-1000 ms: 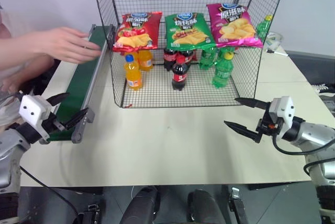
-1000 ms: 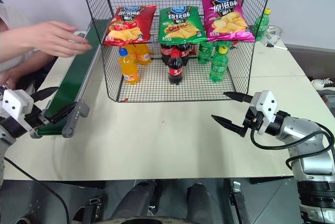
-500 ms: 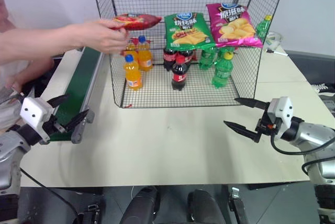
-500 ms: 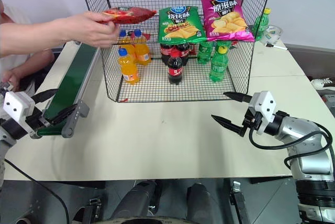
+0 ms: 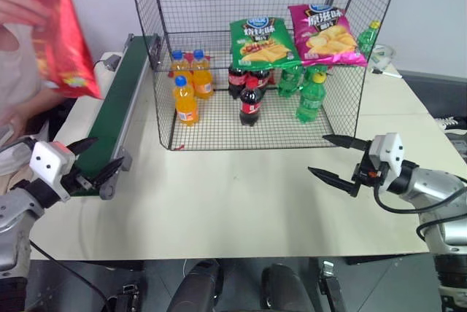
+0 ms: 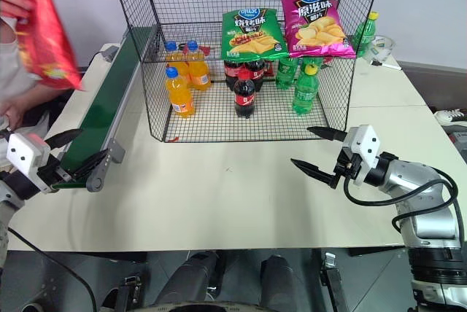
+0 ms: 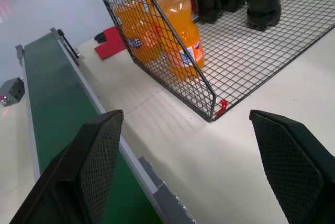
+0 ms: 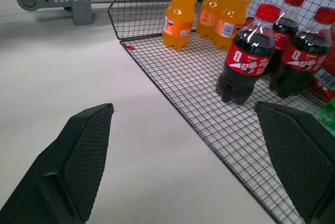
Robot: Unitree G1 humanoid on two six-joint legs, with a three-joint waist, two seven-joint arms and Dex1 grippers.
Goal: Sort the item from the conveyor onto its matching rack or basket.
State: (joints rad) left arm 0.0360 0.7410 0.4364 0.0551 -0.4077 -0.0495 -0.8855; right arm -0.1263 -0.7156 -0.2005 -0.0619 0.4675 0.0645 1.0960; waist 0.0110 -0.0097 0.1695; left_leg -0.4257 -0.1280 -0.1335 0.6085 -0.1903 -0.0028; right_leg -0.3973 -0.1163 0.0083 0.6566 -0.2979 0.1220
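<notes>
Red crinkly chip bag (image 5: 60, 35) now off the black wire-mesh rack (image 5: 255, 49), lifted in a person's hand (image 5: 18, 6), blurred. Hand cut off at the edge. Left gripper (image 5: 91, 157) and right gripper (image 5: 337, 159): both spread wide, empty.

The red chip bag (image 5: 62, 39) looks shiny and crinkly, like thin plastic foil. The rack (image 5: 255, 119) is thin black metal wire. The conveyor (image 5: 113, 119) has a dull green belt in a grey metal frame. The table (image 5: 241, 195) is smooth and pale. The bottles (image 8: 246, 56) are clear, shiny plastic.
</notes>
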